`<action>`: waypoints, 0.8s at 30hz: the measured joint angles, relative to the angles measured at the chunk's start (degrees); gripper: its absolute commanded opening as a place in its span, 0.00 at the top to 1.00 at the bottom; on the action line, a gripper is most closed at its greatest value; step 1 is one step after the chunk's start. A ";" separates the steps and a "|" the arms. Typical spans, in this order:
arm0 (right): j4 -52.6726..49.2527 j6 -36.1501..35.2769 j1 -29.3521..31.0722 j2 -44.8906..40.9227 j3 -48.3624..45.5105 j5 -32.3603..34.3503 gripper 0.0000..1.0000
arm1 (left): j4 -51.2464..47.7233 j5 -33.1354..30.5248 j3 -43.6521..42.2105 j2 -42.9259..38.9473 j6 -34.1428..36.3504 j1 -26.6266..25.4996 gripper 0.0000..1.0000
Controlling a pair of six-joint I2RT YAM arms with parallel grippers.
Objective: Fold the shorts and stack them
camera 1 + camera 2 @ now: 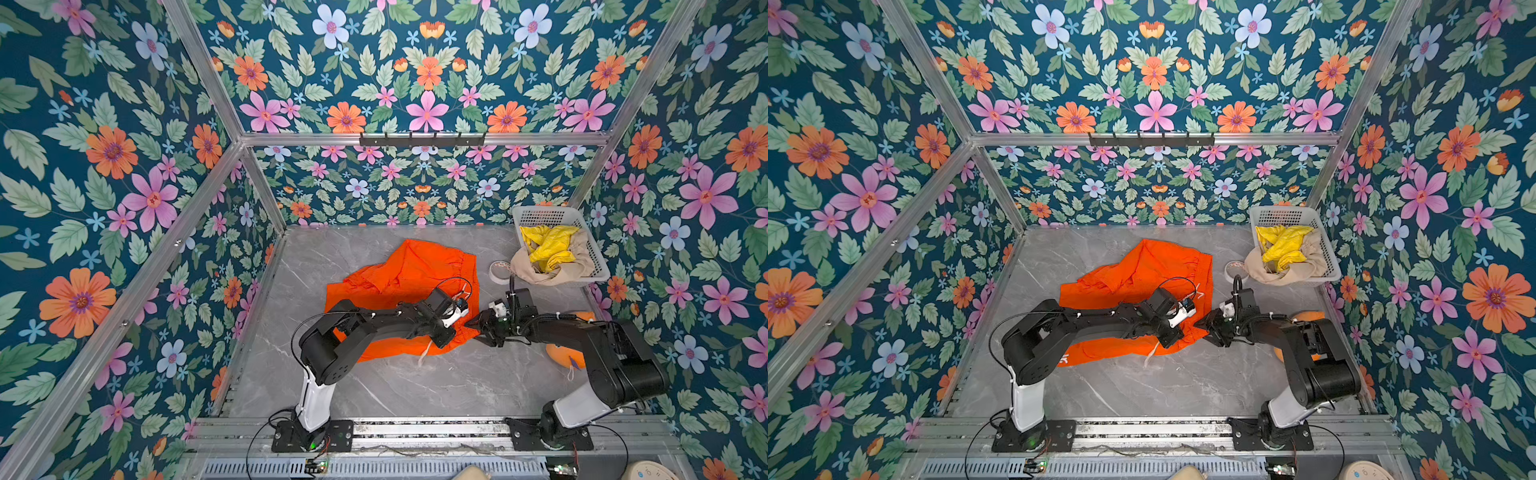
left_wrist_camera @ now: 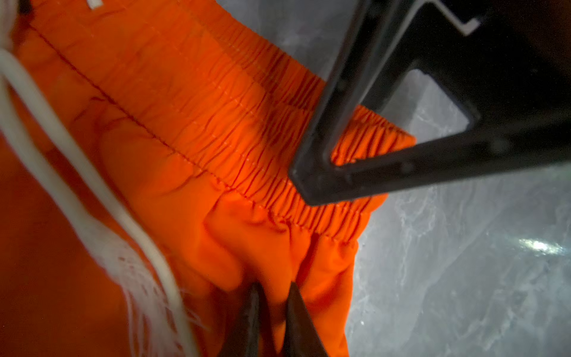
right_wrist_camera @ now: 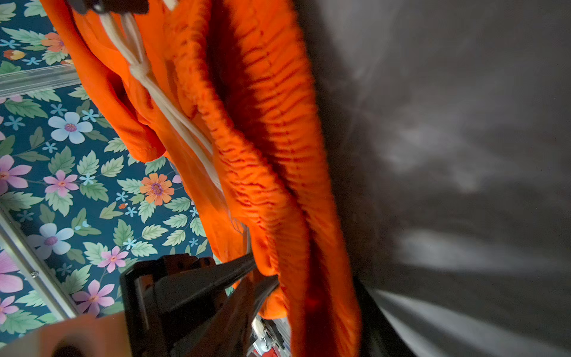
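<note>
Orange shorts (image 2: 185,160) — fold inside left claw (image 2: 272,296)

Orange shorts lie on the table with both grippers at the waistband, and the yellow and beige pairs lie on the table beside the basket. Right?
No: both top views show the yellow shorts and beige shorts inside the basket, not beside it. The orange shorts do lie on the table, left gripper and right gripper at the waistband.

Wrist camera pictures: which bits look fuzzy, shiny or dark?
Left wrist view: the white drawstring is blurred, and glare shines on the table. Right wrist view: the orange shorts look smeared, the table dark with shadow. Both top views: sharp, evenly lit.
</note>
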 measured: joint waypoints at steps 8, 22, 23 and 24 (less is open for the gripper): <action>5.81 2.43 2.73 6.05 2.05 -1.03 0.88 | 0.48 0.52 -0.52 -0.61 -0.22 0.22 0.75; -11.26 3.19 2.67 -17.29 14.14 6.95 0.94 | -2.69 -3.65 -11.56 -31.54 -15.47 15.19 0.40; -12.46 2.99 2.69 -17.22 14.88 7.45 0.94 | -4.20 -4.74 -13.14 -35.10 -17.42 16.81 0.38; -13.40 2.99 2.69 -17.05 15.47 7.63 0.95 | -5.99 -5.68 -14.58 -38.12 -18.86 17.81 0.36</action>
